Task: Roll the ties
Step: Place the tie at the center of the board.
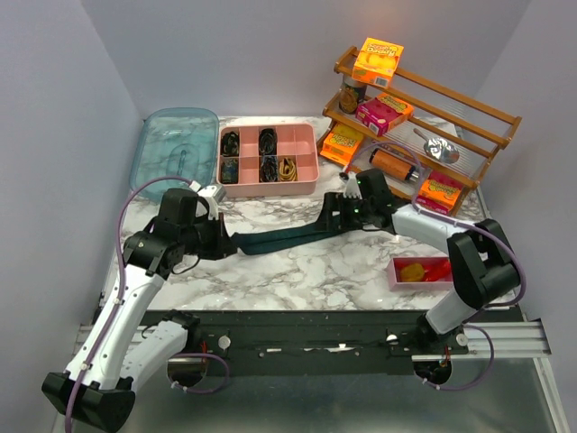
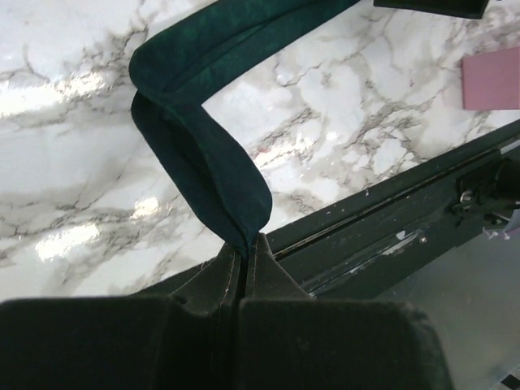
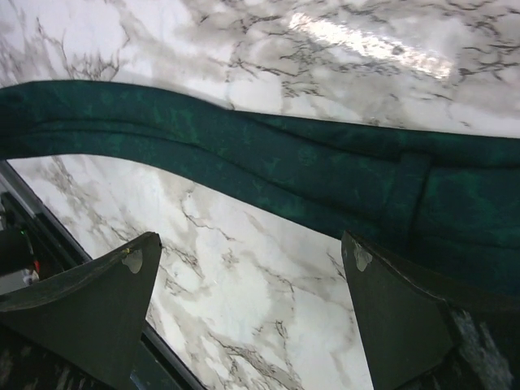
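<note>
A long dark teal tie (image 1: 279,236) lies stretched across the marble table between my two grippers. My left gripper (image 1: 224,242) is shut on its narrow end. In the left wrist view the tie (image 2: 203,162) folds back on itself and runs down into the closed gripper (image 2: 246,244). My right gripper (image 1: 335,216) hovers over the tie's wider end. In the right wrist view the tie (image 3: 284,162) crosses just beyond the open gripper (image 3: 248,256), with bare marble between its fingers (image 3: 106,301). Coiled cables, several black and one mustard, sit in the pink divided tray (image 1: 269,188).
A teal plastic lid (image 1: 176,149) lies at the back left. A wooden rack (image 1: 469,113) with snack boxes and a spoon stands at the back right. A small pink tray (image 1: 397,275) with yellow and red items sits front right, beside the right arm.
</note>
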Motion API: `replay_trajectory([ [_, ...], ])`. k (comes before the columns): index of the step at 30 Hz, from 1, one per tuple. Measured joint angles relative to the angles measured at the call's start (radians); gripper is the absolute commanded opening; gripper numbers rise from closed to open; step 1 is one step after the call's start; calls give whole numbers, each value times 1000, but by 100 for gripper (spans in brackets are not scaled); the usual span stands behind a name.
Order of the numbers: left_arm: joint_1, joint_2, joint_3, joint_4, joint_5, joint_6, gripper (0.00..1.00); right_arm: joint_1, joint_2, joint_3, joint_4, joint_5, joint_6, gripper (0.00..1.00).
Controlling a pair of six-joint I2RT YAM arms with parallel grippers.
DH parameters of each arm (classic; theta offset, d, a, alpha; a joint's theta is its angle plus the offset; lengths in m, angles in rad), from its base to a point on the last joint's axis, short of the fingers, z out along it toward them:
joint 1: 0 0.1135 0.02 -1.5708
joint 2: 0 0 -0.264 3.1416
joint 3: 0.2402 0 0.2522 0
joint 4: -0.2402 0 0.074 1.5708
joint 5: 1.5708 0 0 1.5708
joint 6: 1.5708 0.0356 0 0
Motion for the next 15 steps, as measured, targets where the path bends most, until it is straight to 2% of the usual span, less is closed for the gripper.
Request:
replay_trajectory([
  [11, 0, -10, 0, -213, -102, -53, 12, 132, 126, 185, -113, 48, -84, 100],
  [15, 0, 23, 12, -294, -153, -84, 14, 170, 165, 244, -148, 55, -113, 100],
])
